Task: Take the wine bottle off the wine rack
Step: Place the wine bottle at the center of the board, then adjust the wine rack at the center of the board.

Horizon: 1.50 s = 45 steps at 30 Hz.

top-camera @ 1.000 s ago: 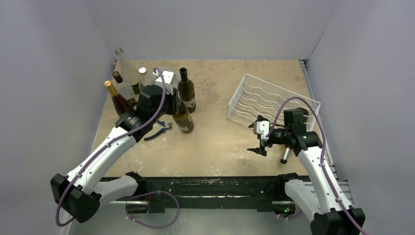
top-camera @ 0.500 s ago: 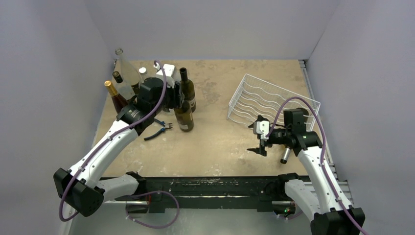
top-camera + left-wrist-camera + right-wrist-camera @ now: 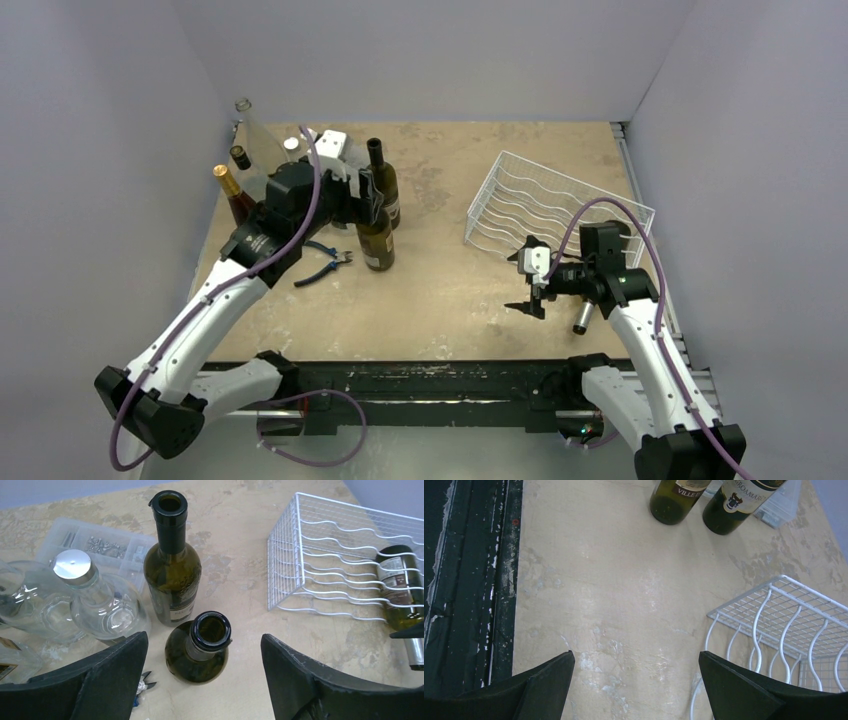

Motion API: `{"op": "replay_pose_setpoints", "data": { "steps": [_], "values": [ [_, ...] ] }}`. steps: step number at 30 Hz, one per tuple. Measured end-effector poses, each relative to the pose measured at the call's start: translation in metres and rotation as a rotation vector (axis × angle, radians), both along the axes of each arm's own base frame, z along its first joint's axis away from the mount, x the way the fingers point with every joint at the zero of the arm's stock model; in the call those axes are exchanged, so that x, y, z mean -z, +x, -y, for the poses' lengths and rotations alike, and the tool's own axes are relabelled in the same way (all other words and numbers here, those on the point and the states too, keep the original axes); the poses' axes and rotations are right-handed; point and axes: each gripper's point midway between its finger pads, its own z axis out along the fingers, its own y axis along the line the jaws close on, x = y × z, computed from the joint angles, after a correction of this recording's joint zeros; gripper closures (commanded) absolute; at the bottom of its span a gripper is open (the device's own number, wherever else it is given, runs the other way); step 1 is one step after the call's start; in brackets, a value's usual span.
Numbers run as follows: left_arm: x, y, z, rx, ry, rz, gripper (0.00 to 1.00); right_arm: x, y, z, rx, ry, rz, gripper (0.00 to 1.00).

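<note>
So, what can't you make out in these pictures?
- Top view: right arm hides most of the green glass wine bottle in the white wire rack.
- Right wrist view: top edge crops labels of two dark glass bottles.
- Left wrist view: clear plastic box contents too small.

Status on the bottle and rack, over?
Left gripper open over upright bottle. Right gripper open, empty. Another bottle lies in rack. No obstruction seen.

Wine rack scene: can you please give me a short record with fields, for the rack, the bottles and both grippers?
wine rack: white wire, on the table, right side
bottle in rack: one, lying in it
standing bottle: upright, open, left of the rack
left gripper: open, above the standing bottle, not holding it
right gripper: open, empty, beside the rack
</note>
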Motion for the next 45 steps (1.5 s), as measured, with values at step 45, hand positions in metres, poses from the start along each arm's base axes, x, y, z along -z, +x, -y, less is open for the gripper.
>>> {"op": "replay_pose_setpoints", "data": {
  "steps": [45],
  "values": [
    [0.118,-0.160,0.033,0.428,-0.448,-0.243,0.05,-0.021,0.033,0.096,0.612,-0.205,-0.284,0.02]
  ]
}}
